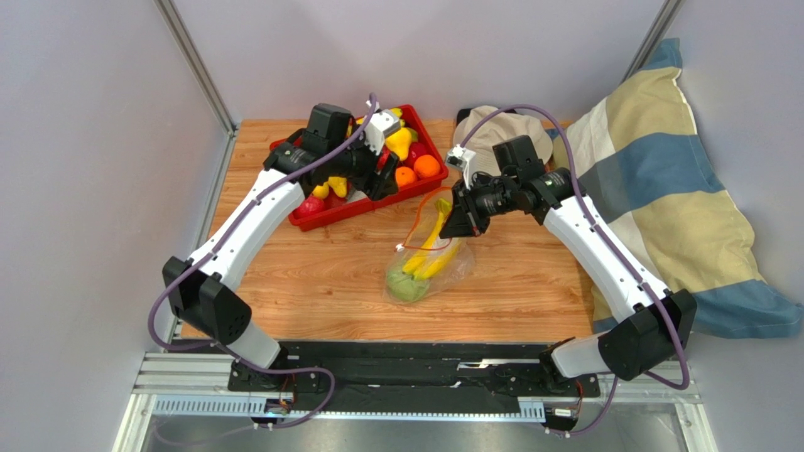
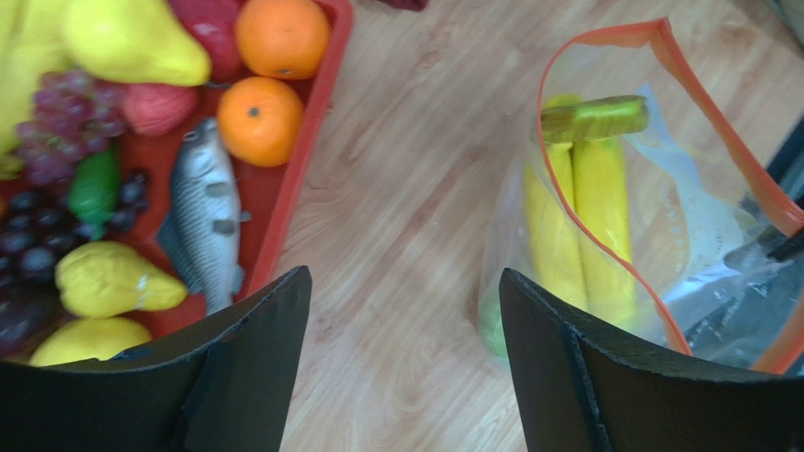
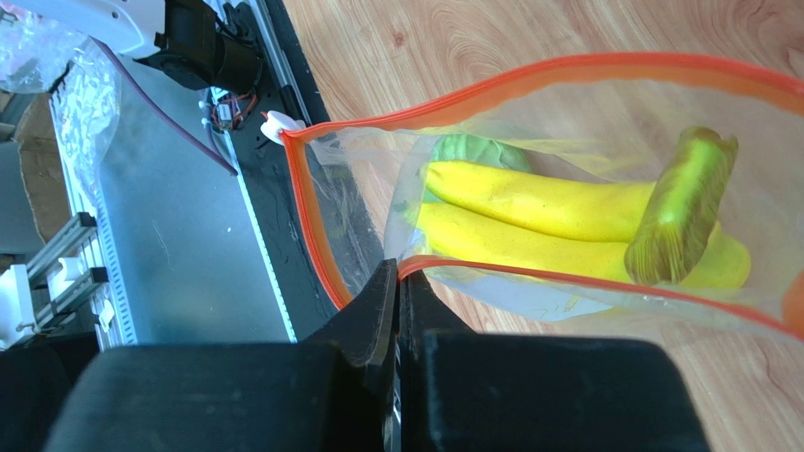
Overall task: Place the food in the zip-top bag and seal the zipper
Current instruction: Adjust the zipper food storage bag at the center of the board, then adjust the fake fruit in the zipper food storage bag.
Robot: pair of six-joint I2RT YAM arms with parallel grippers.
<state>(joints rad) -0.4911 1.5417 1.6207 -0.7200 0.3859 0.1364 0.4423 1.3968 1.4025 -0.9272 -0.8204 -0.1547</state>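
The zip-top bag (image 1: 443,271) lies in front of the red tray, its mouth held open. Yellow bananas (image 1: 436,247) and a green ball (image 1: 406,285) are inside. My right gripper (image 1: 460,224) is shut on the zipper, the orange-red strip (image 3: 528,80), at the near lip (image 3: 398,266). The white slider tab (image 3: 274,122) sits at the strip's end. My left gripper (image 1: 382,184) is open and empty (image 2: 401,278), over bare wood between tray and bag. In the tray lie oranges (image 2: 259,121), a grey fish (image 2: 206,221) and yellow pears (image 2: 108,281).
The red tray (image 1: 359,212) stands at the back centre, with dark grapes (image 2: 28,245) among the food. A beige cloth (image 1: 495,137) lies behind my right wrist. A striped pillow (image 1: 661,179) fills the right side. A black rail (image 1: 425,363) runs along the near edge.
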